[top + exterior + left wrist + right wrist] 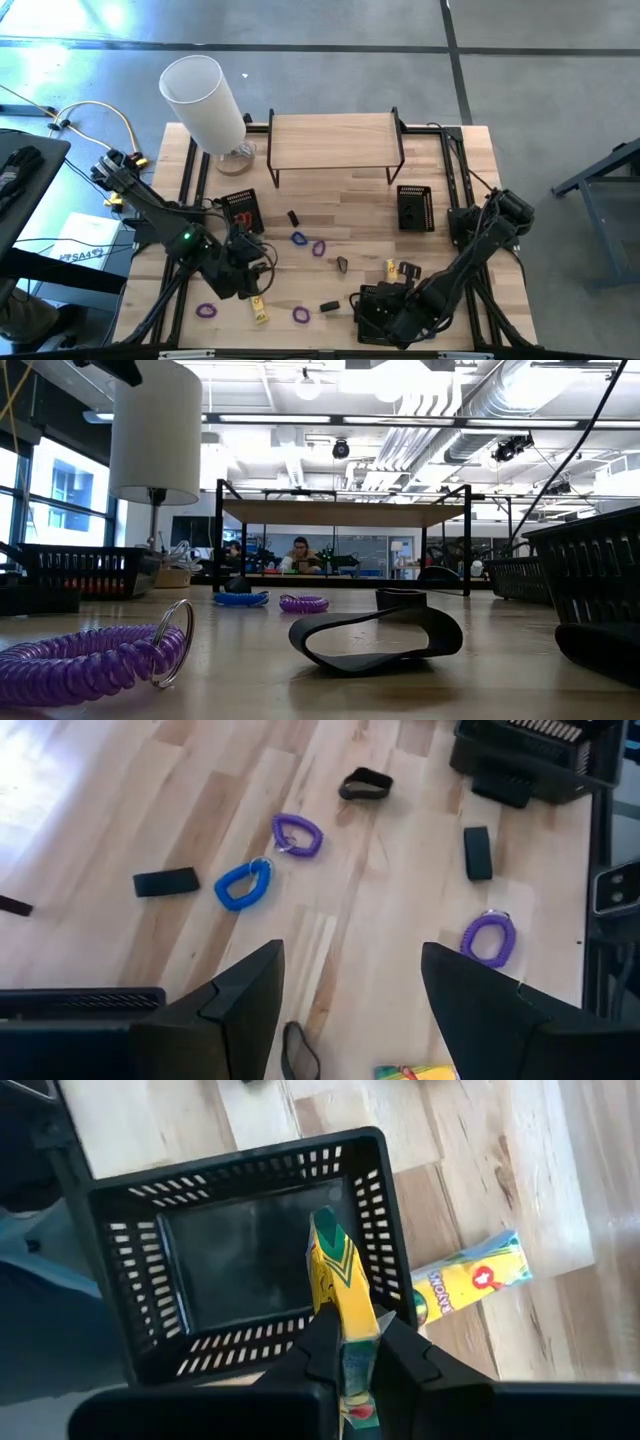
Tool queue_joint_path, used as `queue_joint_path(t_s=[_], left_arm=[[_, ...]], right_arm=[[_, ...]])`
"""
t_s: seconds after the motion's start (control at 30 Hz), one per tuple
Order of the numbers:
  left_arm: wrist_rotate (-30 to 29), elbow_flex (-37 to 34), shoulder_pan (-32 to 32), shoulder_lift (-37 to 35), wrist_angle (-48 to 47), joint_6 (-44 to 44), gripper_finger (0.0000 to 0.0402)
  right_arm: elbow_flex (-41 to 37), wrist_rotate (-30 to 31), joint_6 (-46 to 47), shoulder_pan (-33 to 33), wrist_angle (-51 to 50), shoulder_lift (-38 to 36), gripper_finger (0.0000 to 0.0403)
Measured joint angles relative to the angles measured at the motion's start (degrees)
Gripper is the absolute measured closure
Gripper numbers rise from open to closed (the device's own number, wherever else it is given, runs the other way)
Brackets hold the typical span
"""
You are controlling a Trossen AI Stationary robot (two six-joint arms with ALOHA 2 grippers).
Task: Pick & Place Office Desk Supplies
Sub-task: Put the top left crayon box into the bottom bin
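Your right gripper (pixel 352 1342) is clamped shut on a yellow crayon box (pixel 340 1295), held on end right above the black mesh tray (pixel 130 1280) at the near right of the counter (pixel 350 190). The tray looks empty from the wrist view, so the box isn't in it yet. A second yellow box (pixel 468 1280) lies flat on the wood just beside that tray.

Your left gripper (pixel 350 1010) hangs with its fingers partly open and nothing between them, over the near left part of the counter. Ahead of it lie a blue coil (pixel 242 885) and a purple coil (pixel 297 834) close together, a black band loop (pixel 366 784) farther off, two small black band loops and (pixel 478 853), and another purple coil (pixel 489 938) off to one side. A bit of another yellow box (pixel 415 1072) peeks in right under the gripper.

From above you can see one more purple coil (pixel 206 311) near the front left edge, a tray (pixel 240 210) on the left with something red in it, and a third tray (pixel 414 207) on the right. The shelf (pixel 335 140) and white cylinder (pixel 205 100) sit at the back.
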Motion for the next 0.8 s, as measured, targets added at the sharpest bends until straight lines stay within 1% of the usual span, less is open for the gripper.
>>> queue_joint_path(t_s=[0.13, 0.2, 0.37, 0.53, 0.8], left_arm=[[0.62, 0.00, -1.90, -0.09, -1.53, 0.07, 0.0172], [0.14, 0.00, -3.00, -0.26, -2.49, 0.11, 0.0172], [-2.38, 0.00, -4.76, -0.31, -3.59, 1.32, 0.0172], [-2.66, 0.00, -4.90, -0.31, -4.89, 1.47, 0.0172], [-3.30, -0.98, -4.85, -0.31, -5.51, 1.85, 0.0172]], right_arm=[[0.00, -1.72, -0.11, -1.15, 0.30, 2.09, 0.0382], [-0.04, -1.61, -0.13, -1.77, 0.18, 2.64, 0.0382], [-0.04, 0.46, -0.17, -3.24, -0.71, 3.23, 0.0382], [-0.04, 3.07, -0.20, -4.45, -2.39, 3.18, 0.0382], [-0.04, 4.99, -0.62, -5.14, -4.54, 3.18, 0.0382]])
